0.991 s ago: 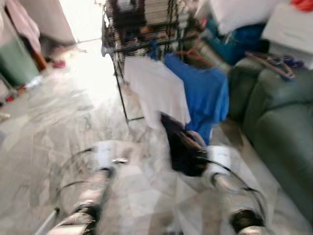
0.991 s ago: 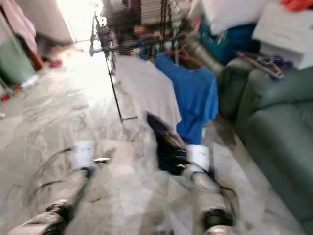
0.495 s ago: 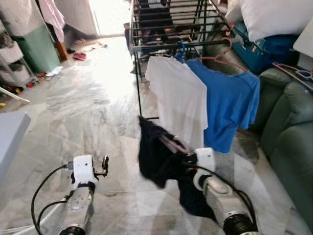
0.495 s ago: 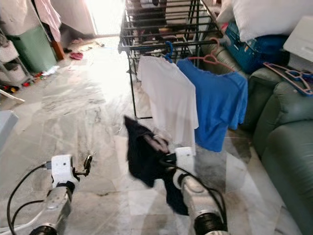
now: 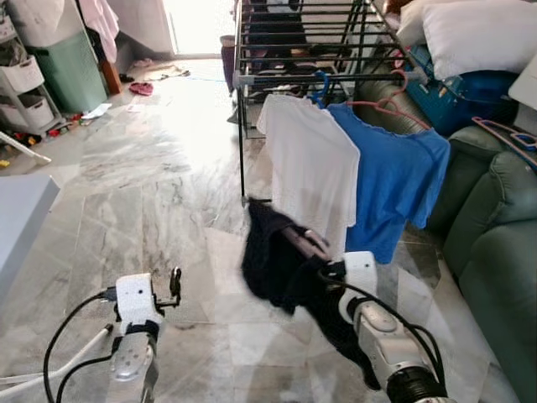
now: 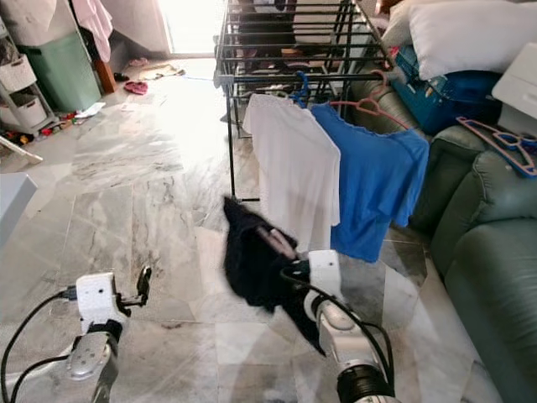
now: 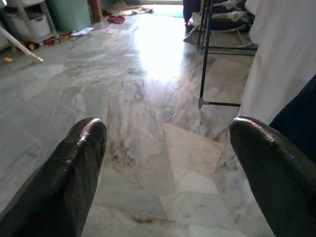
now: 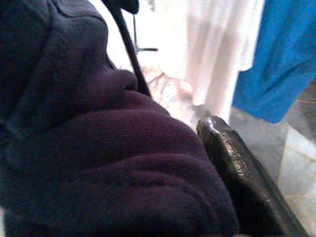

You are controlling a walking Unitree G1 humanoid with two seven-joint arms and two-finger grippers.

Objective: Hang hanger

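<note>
Dark garment (image 5: 281, 269) on a hanger (image 5: 306, 243), pinched between the fingers of the right gripper (image 5: 329, 270), raised over the marble floor (image 5: 151, 193), short of the drying rack (image 5: 310, 42). Hanger hook apparently hidden by cloth. White shirt (image 5: 309, 168) and blue shirt (image 5: 394, 185) hung at the rack's near rail. Left gripper (image 7: 165, 163) spread wide, empty.

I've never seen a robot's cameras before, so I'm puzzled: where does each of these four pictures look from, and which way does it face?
Left eye, right eye: on the head, facing forward and down at the drying rack; both arms show, the right gripper carrying a dark garment.
Left wrist: on the left arm, looking along the left gripper over the marble floor.
Right wrist: on the right arm, one finger beside the dark garment.
Shared: the white shirt and dark garment.
</note>
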